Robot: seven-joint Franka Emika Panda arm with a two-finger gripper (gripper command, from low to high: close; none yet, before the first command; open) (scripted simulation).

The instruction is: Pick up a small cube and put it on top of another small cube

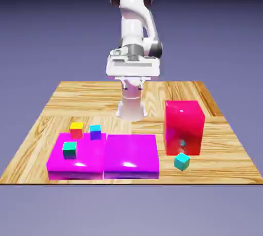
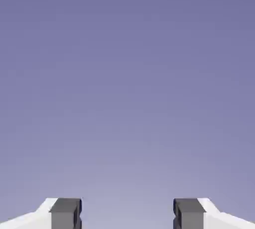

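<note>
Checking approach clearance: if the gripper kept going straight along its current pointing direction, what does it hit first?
Nothing visible. The hand view shows only plain blue-violet backdrop ahead of the gripper, whose fingers stand apart with nothing between them. No cube, block or table lies in that line, though depth can't be judged.

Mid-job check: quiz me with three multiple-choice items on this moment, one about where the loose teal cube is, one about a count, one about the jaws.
1. Where does the bright teal cube sit?
A. on a magenta slab
B. on the table, in front of the red block
C. between the jaws

2. How many magenta slabs lie side by side?
A. one
B. two
C. three

3. How do the jaws stand?
A. apart, holding nothing
B. shut on a cube
C. shut on the red block

Key: 1 B, the exterior view shows it on the wood by the red block's lower front corner. 2 B, the left slab and right slab meet edge to edge. 3 A, in the hand view the gripper has its fingertips wide apart with only backdrop between.
</note>
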